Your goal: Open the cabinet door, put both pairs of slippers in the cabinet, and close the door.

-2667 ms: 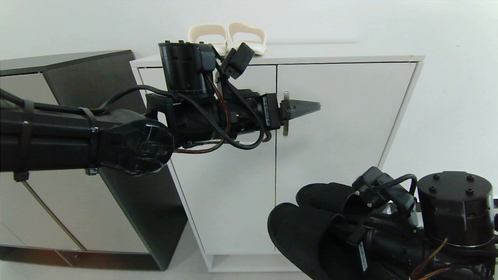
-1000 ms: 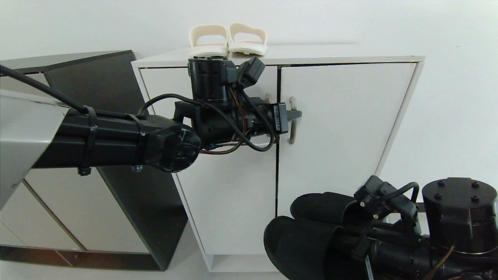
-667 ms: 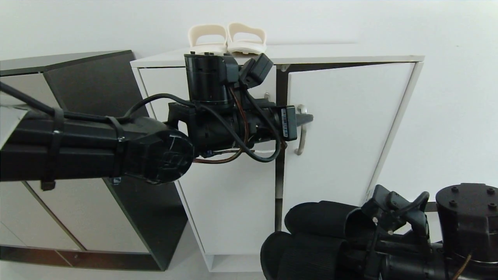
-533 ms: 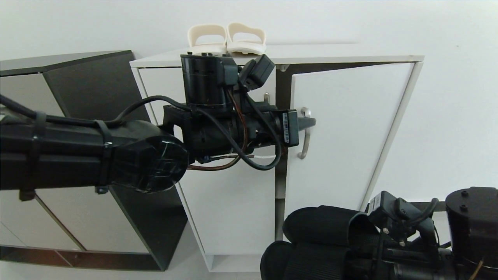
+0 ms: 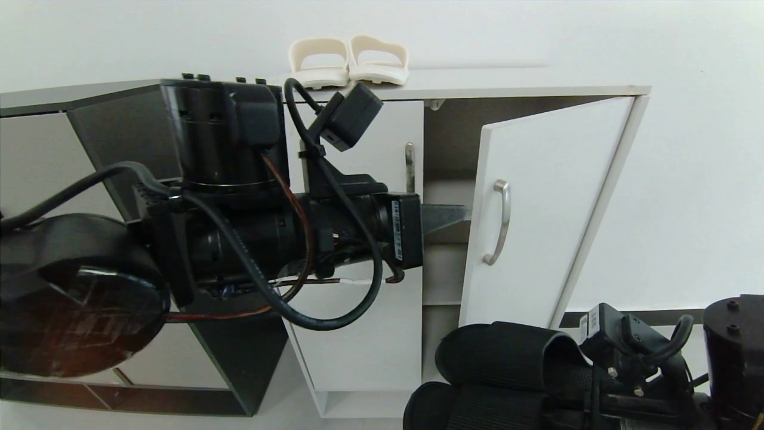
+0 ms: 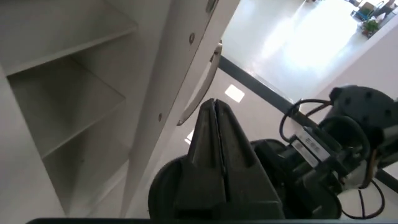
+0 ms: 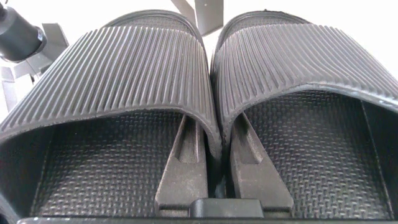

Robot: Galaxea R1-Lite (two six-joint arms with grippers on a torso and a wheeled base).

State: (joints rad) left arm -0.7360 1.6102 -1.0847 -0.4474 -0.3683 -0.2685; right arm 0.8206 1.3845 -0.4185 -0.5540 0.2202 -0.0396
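Looking partly done: cabinet door (image 5: 537, 209) standing part open with the left gripper (image 5: 464, 215) pinched tight on nothing beside its handle (image 5: 500, 221), black slippers (image 5: 501, 358) squeezed in the right gripper (image 7: 212, 130) low in front, white slippers (image 5: 349, 60) up on the cabinet top (image 5: 507, 80), both pairs yet to go in.

White cabinet (image 5: 358, 364), right door (image 5: 549, 179) standing partly open. Cream slippers (image 5: 349, 60) paired on its top. Black ribbed slippers (image 7: 205, 81) side by side, inner edges clamped in right gripper (image 7: 214, 143), low beside the door.
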